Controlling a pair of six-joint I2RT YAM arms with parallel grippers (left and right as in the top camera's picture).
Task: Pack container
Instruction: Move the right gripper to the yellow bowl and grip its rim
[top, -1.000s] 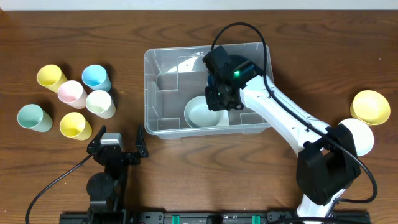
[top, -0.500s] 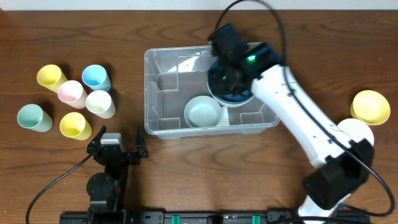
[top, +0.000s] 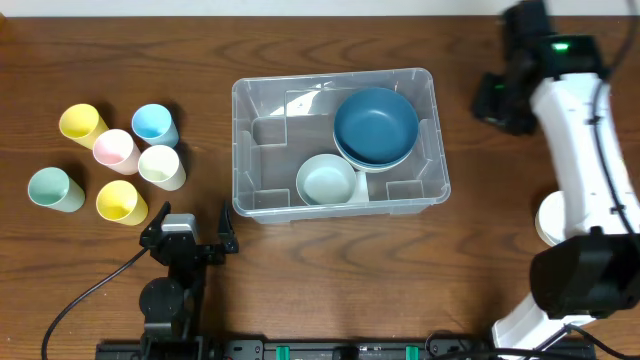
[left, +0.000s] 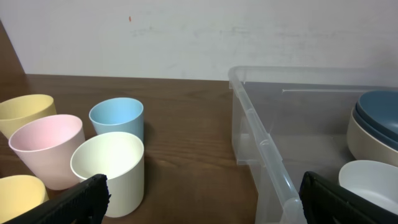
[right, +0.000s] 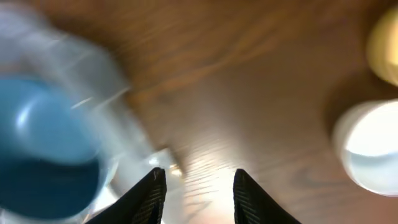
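Nearest, the left gripper (top: 190, 228) rests wide open and empty. Mid-table, the container (top: 260, 100) sits mouth up, its long axis running left to right, with a blue bowl (top: 375, 122) inside. Farther right, the right gripper (right: 199, 173) hangs parted, holding nothing.

Looks straight down from overhead; peers low and level from left wrist; blurs close from right; shares container (top: 270, 165).

Even light; blurred right-wrist view
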